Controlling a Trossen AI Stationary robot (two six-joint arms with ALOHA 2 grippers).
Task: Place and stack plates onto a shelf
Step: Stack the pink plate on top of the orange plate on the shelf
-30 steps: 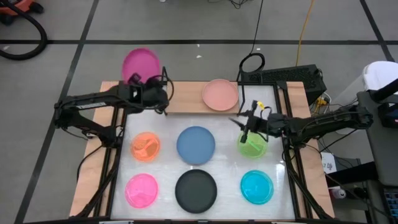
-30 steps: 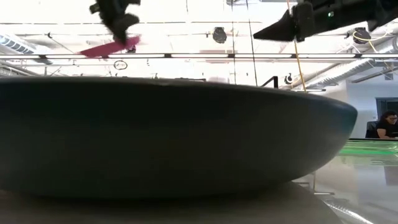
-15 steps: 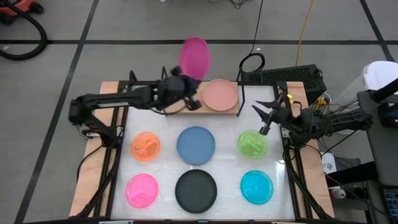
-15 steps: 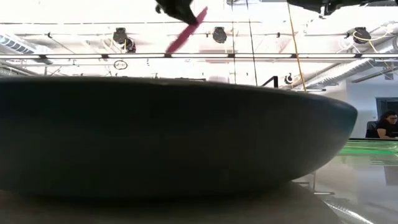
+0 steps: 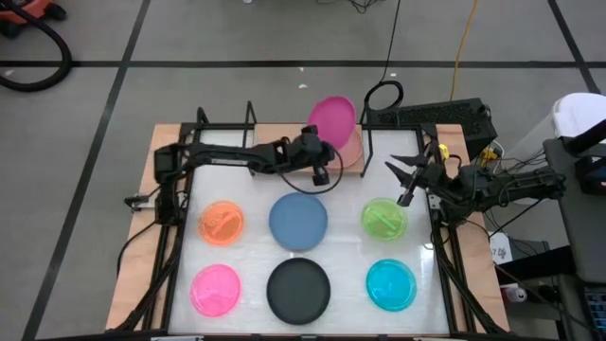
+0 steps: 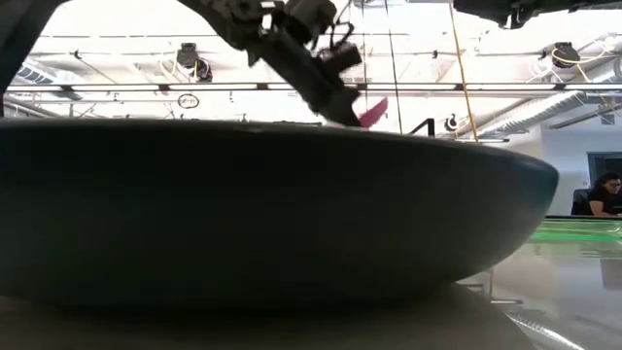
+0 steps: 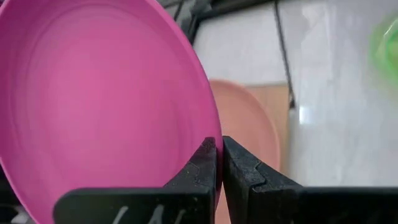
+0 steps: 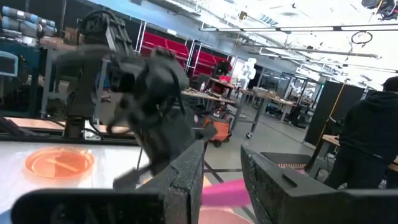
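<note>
My left gripper (image 5: pixel 320 159) reaches over the wooden shelf (image 5: pixel 279 133) at the table's far edge and is shut on the magenta plate (image 5: pixel 331 119). That plate hangs tilted above the pale pink plate (image 5: pixel 350 150), which lies flat on the shelf. The wrist view shows magenta (image 7: pixel 106 99) in front of pale pink (image 7: pixel 249 124). My right gripper (image 5: pixel 409 176) hovers open above the far right side of the green plate (image 5: pixel 383 218). On the white table lie the orange (image 5: pixel 222 223), blue (image 5: pixel 298 220), hot pink (image 5: pixel 216 289), black (image 5: pixel 298 291) and cyan (image 5: pixel 391 284) plates. My left gripper pinches the magenta plate's rim (image 7: pixel 208 134) between its two fingers, one finger on each face. The fingers slant down from the table's left toward its right (image 6: pixel 335 92). The plate is lifted clear and steeply tilted, its hollow face turned toward the table's left.
Black wire uprights (image 5: pixel 201 121) stand at the shelf's ends and beside the pale pink plate (image 5: pixel 365 152). The shelf's left half is bare wood. The black plate (image 6: pixel 272 214) fills the low view. A person sits far off in the room (image 6: pixel 603 194).
My left gripper has carried the magenta plate along the far edge toward the table's right, from beyond the shelf's left end to above the pale pink plate. It has come lower, and the plate has tipped from nearly flat to steeply tilted. My right gripper drew back rightward off the green plate, then stayed still.
</note>
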